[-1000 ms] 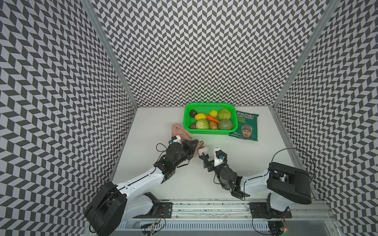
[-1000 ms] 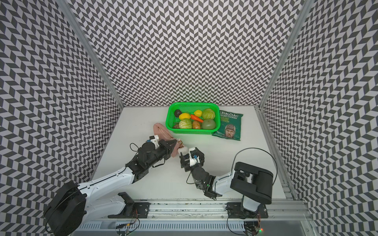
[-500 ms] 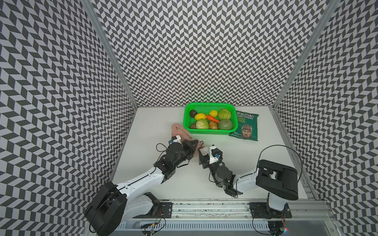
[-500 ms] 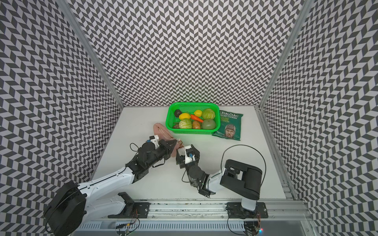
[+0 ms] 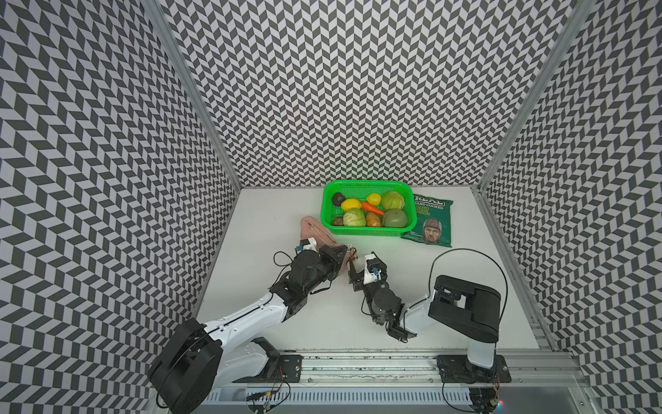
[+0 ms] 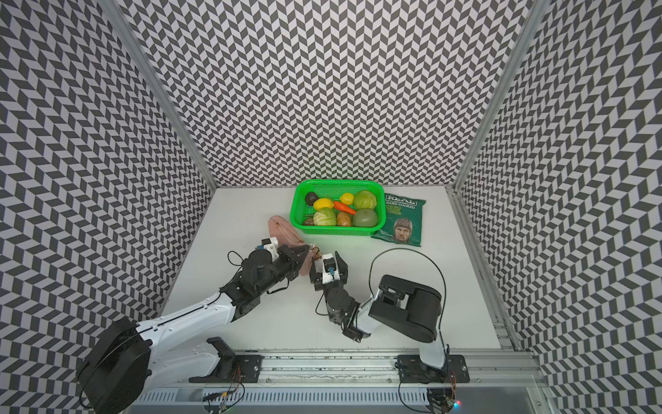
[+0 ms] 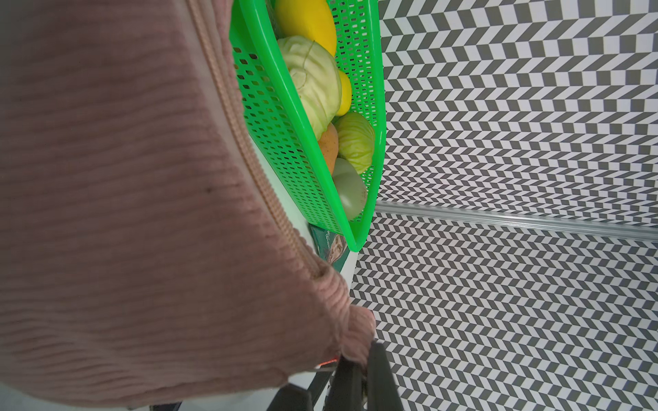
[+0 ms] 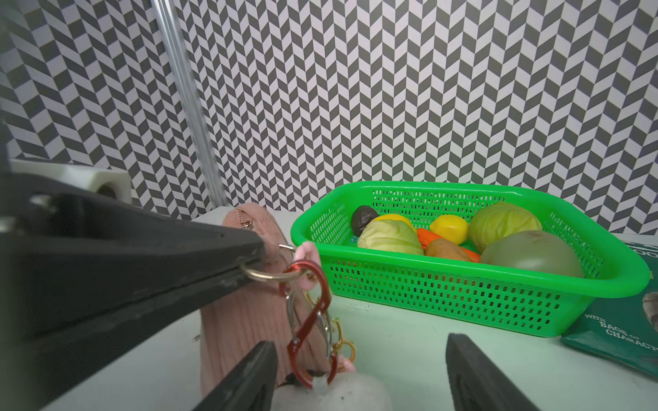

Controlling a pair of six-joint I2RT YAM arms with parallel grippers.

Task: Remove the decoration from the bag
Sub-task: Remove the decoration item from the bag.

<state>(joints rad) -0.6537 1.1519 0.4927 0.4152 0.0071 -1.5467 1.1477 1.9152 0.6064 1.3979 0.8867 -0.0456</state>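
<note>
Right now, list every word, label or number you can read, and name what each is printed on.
"REAL": top of the crisp packet, in both top views.
"HAND COOKED": same packet, under the brand.
"STRONG", "ONION": below that; word between blurred.
"WITH BAGS OF CHARACT": packet in right wrist view, cut off by the frame.
Small print at its lower corner: too small to read.

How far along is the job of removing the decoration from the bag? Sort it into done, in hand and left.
Done: the left gripper is shut on the ring end of the bag. In hand: the open right gripper straddles the white decoration, not gripping. Left: grip it, undo the red clip from the gold ring, pull it free.
</note>
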